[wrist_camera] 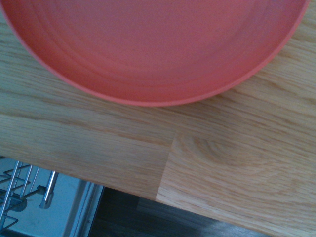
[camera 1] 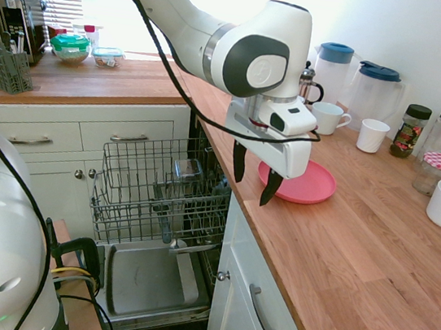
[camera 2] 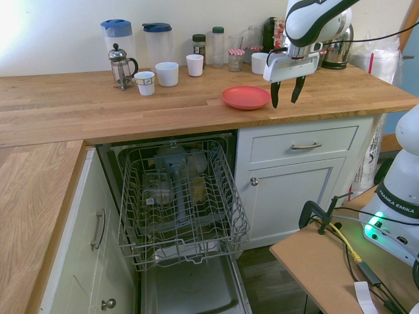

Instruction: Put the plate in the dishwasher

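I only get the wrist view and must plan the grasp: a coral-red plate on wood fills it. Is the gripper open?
Observer: Yes, the gripper is open, beside the round coral-red plastic plate, clear of it.
Operator: Is the dishwasher open?
Observer: Yes, the built-in dishwasher has its door down, its grey wire rack pulled out.
Operator: Anything crowding the plate?
Observer: No; the nearest white mug stands apart, towards the wall.
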You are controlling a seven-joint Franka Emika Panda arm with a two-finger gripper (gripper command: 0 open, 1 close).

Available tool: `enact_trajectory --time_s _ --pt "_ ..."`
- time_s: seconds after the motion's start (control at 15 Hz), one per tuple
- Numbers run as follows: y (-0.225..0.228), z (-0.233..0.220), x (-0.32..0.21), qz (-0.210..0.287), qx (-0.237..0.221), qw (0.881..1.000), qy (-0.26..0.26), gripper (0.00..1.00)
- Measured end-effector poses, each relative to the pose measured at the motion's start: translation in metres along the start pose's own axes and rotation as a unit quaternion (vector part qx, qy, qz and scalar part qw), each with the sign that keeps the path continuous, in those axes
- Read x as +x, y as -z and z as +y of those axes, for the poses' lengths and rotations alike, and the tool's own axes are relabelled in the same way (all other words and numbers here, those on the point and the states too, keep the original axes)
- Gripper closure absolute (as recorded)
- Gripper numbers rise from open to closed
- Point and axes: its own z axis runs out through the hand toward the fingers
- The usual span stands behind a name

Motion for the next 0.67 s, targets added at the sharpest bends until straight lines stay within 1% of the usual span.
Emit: enact_trajectory --time_s 0.13,0.4,0.67 --pt "0.000 0.000 0.000 0.000 0.001 1.000 -0.006 0.00" --pt "-0.004 -0.003 0.008 0.007 0.014 0.999 -0.046 0.00" --pt "0.000 0.000 0.043 -0.002 0.035 0.995 -0.093 0.00"
